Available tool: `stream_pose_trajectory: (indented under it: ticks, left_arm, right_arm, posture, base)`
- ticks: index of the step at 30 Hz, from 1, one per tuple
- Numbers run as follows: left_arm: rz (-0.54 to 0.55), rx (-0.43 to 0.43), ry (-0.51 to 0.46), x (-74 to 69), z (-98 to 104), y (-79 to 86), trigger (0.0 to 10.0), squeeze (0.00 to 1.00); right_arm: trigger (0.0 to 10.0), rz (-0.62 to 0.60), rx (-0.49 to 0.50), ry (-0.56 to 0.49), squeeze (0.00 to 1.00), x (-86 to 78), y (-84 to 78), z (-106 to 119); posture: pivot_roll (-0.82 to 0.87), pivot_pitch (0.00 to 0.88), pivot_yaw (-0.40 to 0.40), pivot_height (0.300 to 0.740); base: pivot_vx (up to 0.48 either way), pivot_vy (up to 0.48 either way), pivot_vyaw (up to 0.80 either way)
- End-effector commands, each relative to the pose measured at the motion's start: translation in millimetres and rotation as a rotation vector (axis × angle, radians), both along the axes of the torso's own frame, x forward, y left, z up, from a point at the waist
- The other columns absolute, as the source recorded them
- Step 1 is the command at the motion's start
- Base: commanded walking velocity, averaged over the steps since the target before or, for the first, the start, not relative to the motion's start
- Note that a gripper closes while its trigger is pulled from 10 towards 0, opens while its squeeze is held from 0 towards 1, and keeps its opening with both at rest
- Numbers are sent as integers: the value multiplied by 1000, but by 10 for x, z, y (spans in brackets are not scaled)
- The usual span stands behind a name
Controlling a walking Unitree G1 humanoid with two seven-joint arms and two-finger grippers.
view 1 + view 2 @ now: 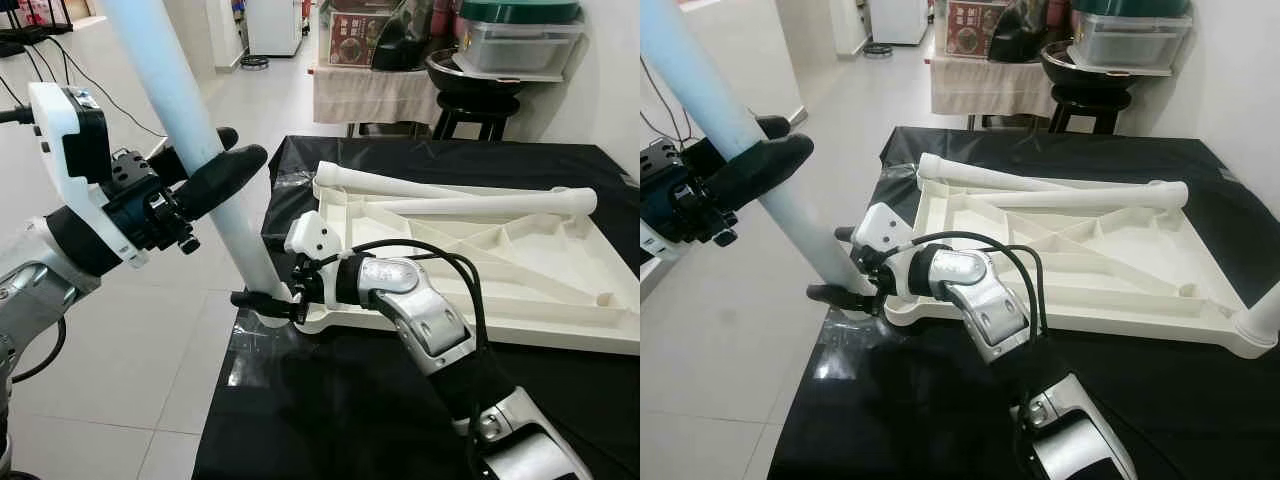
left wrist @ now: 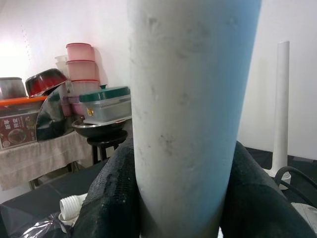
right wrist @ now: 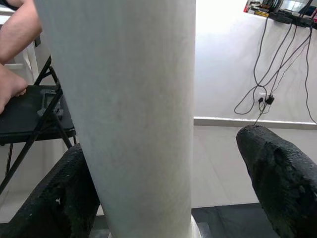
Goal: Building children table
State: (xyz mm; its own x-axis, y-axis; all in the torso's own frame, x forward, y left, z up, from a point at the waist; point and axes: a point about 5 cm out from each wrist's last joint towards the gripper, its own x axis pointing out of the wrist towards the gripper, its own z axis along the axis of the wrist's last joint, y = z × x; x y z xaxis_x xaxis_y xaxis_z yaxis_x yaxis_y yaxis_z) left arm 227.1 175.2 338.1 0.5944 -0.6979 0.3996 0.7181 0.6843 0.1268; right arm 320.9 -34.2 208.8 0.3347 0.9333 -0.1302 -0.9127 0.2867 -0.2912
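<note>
One white tabletop [image 1: 520,290] lies upside down on the black-covered table [image 1: 330,420], two loose legs [image 1: 480,205] resting across its ribs, well clear of both sets of jaws. One leaning white leg [image 1: 190,110] is held tilted beside the tabletop's near left corner, clamped high up between the closed fingers of the left gripper [image 1: 215,165]. Low at that corner, the right gripper [image 1: 262,300] straddles the leg's base with its jaws parted wider than the tube, one finger [image 3: 277,178] standing apart from it.
</note>
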Motion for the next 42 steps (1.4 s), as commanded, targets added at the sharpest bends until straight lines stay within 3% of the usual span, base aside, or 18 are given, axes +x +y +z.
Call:
stream_pose_trajectory:
  ticks: [1, 28, 29, 30, 31, 33, 42]
  left_arm:
    - [0, 8, -2, -16, -5, 0, 0, 0]
    - [0, 8, -2, -16, -5, 0, 0, 0]
    - [-2, 5, -3, -17, -8, -5, 0, 0]
    - [87, -33, -38, 125, -21, 103, 0, 0]
    - [87, -33, -38, 125, -21, 103, 0, 0]
    - [197, -55, -79, 289, -68, 224, 0, 0]
    - [234, -40, -98, 324, -73, 249, 0, 0]
  right_arm:
    - [10000, -47, 28, 51, 1000, -82, 90, -125]
    - [10000, -47, 28, 51, 1000, -82, 90, -125]
    - [10000, 17, 7, 6, 329, -22, 15, -21]
    - [10000, 82, 65, 7, 0, 1, -167, 11]
    - [10000, 82, 65, 7, 0, 1, -167, 11]
    - [10000, 129, 145, -1, 0, 10, -383, 23]
    - [10000, 106, 160, -15, 0, 48, -427, 29]
  posture:
    - [11, 226, 57, 740]
    - [11, 226, 57, 740]
    - [11, 0, 0, 740]
    - [-29, 0, 0, 740]
    - [-29, 0, 0, 740]
    - [-30, 0, 0, 740]
    - [-28, 0, 0, 740]
  base:
    - [0, 0, 0]
    - [0, 0, 0]
    - [0, 0, 0]
    - [0, 0, 0]
    - [0, 0, 0]
    - [0, 0, 0]
    - [0, 0, 0]
